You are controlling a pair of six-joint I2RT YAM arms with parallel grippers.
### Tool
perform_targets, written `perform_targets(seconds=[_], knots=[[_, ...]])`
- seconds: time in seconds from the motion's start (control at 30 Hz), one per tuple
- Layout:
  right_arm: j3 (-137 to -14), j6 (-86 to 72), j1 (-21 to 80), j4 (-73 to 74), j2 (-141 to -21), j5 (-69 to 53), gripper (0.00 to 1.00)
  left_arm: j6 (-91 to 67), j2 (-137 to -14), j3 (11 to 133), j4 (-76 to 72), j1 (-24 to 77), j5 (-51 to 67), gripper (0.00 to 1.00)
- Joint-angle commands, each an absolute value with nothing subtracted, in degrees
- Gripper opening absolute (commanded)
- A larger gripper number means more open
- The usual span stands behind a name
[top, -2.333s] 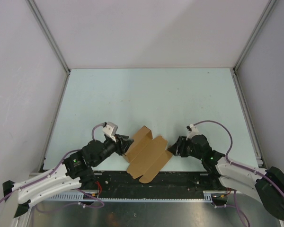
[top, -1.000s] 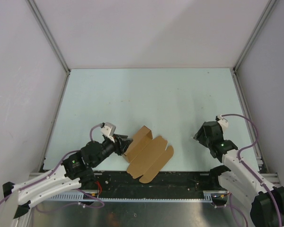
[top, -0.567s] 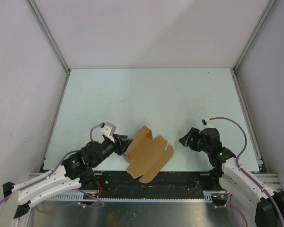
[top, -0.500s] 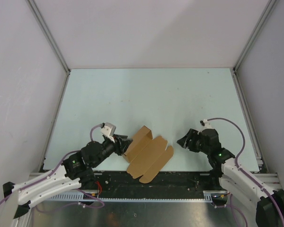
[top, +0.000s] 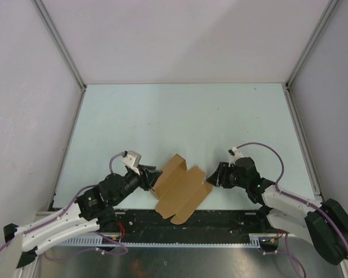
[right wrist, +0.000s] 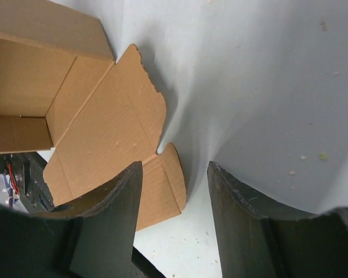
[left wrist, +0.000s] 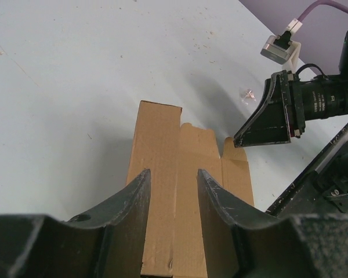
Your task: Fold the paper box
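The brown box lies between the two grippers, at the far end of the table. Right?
No. The box lies between the left gripper and the right gripper, but at the near edge of the table, as the top view shows.

Pale green table (top: 185, 116), walled on three sides. By its near edge, just left of centre: brown paper box (top: 181, 188), partly folded, one panel raised, flat flaps reaching over that edge. Near the flaps, a tiny clear scrap (left wrist: 247, 92).
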State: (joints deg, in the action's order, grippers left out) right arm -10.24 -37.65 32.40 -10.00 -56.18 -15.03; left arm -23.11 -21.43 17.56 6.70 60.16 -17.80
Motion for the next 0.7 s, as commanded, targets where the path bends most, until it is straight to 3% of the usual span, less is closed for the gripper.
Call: perform_targets(seconds=[0.0,0.33,0.67], knots=[[-9.49,-36.82,33.84,-15.99,-58.18,-16.52,0.53,-24.26,-21.09,17.49,5.62,60.29,-18.02,0.43],[-7.03,-40.08,33.84,-21.97,-61.78,-18.19,0.5,-24.26,-21.09,17.4,5.54,60.38,-18.11,0.43],[-6.59,-40.96,33.57,-24.88,-64.16,-20.13,0.37,-23.99,-21.18,17.58,5.54,60.38,-18.11,0.43]])
